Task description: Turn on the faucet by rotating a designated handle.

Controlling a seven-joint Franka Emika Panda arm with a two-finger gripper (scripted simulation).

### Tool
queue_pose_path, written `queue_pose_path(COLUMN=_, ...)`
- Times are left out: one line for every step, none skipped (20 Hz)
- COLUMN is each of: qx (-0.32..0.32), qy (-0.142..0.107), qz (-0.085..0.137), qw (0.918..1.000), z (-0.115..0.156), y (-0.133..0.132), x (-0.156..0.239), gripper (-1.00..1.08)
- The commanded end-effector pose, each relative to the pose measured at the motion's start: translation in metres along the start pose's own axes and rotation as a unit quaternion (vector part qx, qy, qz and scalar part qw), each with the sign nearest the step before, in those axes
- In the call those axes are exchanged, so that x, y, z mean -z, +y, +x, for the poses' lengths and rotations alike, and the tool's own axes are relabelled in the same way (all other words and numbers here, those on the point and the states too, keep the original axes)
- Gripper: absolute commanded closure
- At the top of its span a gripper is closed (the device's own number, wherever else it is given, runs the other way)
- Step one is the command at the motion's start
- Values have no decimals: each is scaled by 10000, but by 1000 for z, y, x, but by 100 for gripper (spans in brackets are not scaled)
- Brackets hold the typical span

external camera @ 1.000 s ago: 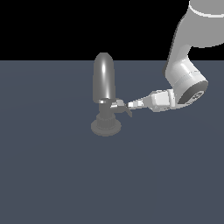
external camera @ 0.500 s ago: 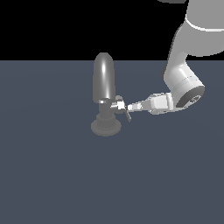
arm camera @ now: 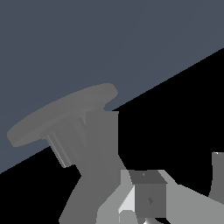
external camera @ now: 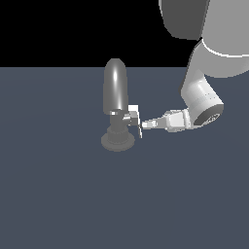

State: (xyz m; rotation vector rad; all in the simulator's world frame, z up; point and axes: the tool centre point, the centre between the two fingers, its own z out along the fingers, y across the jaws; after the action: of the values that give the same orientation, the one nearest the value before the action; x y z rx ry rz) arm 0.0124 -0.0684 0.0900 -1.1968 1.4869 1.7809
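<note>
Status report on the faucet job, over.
Gripper at the handle tip, jaw state unclear. Faucet upright on the floor. Nothing in the way.

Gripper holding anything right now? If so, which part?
Cannot be told. The gripper sits at the white tip of the short silver handle on the grey metal faucet, but neither view shows the fingers closed around it.
</note>
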Motion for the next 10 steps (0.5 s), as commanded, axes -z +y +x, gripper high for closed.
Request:
queue_pose_path(qx=-121, qy=-3, qz=84, qw=9999, z=22, y=-17, x=-6, gripper=108)
queue_pose_path(qx=-133, qy=-6, qz=85, qw=9999, z=24, y=-19, x=-6, gripper=108)
queue_pose_path(qx=-145, qy=-9, qz=86, qw=9999, z=27, y=-21, x=-6, gripper=108)
queue_pose_path(qx=-157, qy=-12, qz=88, qw=9998, z=29, y=-23, x=-6, gripper=108)
queue_pose_path(qx=-168, qy=-15, qz=89, qw=9998, z=31, y=-25, x=-6, gripper=108)
queue_pose_path(qx=-180, qy=-18, qz=90, qw=9998, z=33, y=-27, x=-6, gripper=108)
queue_pose_path(qx=-191, qy=-21, qz=92, qw=9998, z=35, y=-29, x=-6, gripper=108)
queue_pose_path(qx=-202, qy=-24, qz=93, qw=9998, z=38, y=-31, x=-6, gripper=108)
queue_pose_path(qx=-213, qy=-26, qz=94, qw=9997, z=40, y=-33, x=-6, gripper=108)
queue_pose_path(qx=-223, qy=-29, qz=95, qw=9997, z=42, y=-34, x=-6, gripper=108)
